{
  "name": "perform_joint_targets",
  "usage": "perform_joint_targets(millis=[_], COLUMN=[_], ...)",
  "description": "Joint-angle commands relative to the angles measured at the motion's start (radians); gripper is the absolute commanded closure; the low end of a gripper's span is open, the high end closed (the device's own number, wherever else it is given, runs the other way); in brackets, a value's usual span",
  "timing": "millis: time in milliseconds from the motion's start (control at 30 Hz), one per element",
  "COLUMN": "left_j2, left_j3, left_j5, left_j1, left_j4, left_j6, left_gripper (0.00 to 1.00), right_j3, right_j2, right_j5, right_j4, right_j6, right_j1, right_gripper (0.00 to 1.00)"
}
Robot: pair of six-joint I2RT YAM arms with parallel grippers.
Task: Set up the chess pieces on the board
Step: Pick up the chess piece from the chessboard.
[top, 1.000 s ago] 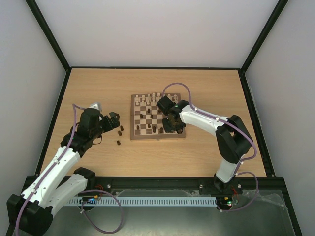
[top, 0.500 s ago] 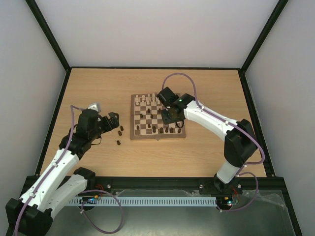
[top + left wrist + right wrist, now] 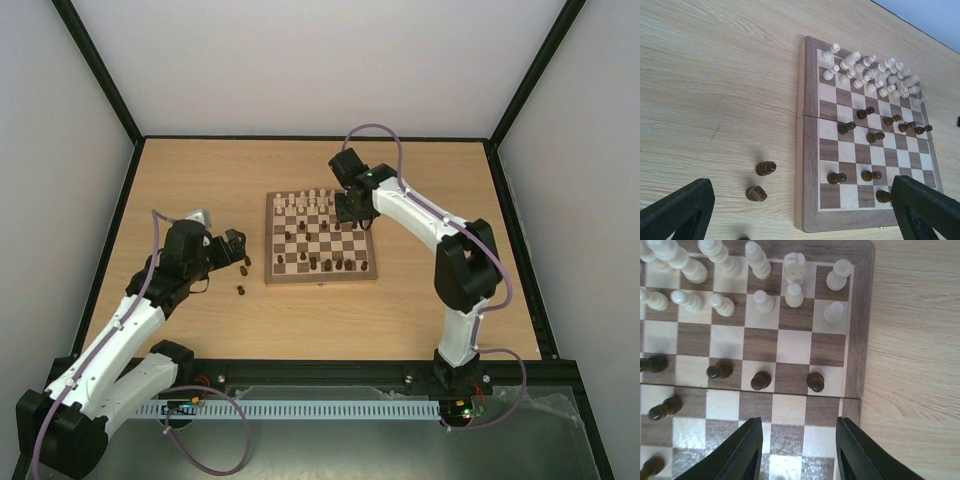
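The board (image 3: 272,238) lies mid-table and also shows in the left wrist view (image 3: 807,150) and the right wrist view (image 3: 865,315). Cream pieces (image 3: 305,201) fill its far two rows (image 3: 760,301). Several dark pieces (image 3: 330,264) stand scattered on its near half (image 3: 761,380). Three dark pieces lie on the table left of the board (image 3: 243,268), two seen close (image 3: 765,168). My left gripper (image 3: 238,250) is open and empty beside them. My right gripper (image 3: 345,212) is open and empty above the board's far right part (image 3: 797,450).
The wooden table (image 3: 420,300) is ringed by a black frame and pale walls. A cable tray (image 3: 300,409) runs along the near edge between the arm bases.
My right gripper has moved from the board's near right part to its far right part, over the cream rows. My left arm has barely shifted.
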Motion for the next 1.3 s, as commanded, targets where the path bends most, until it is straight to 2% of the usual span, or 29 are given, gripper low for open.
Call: perform_joint_targets(millis=[0,233,733,1067,1200,1267], left_j2=[0.017,0.029,0.027,0.018,0.012,0.009], left_j3=[0.019,0.020,0.014,0.016,0.016,0.014], left_j5=[0.021,0.016,0.017,0.015,0.015,0.013], left_j1=[0.007,0.008,0.018,0.019,0.019,0.021], left_j4=[0.035,0.038,0.040,0.032,0.029,0.027], left_j6=[0.018,0.024,0.026,0.027,0.028,0.026], left_gripper=[0.01,0.01,0.01,0.01,0.01,0.01], right_j3=[0.044,0.042,0.054,0.055,0.045,0.044], right_j2=[0.085,0.142,0.207,0.215,0.216,0.221], right_j5=[-0.021,-0.026,-0.057,-0.066,-0.070,-0.069], right_j4=[-0.019,0.002,0.024,0.030,0.033,0.029], right_j6=[-0.013,-0.013,-0.024,-0.025,-0.025,-0.025], right_j1=[-0.022,-0.050,-0.079,-0.083,-0.083,-0.083], right_gripper=[0.61,0.70,0.73,0.86,0.85,0.82])
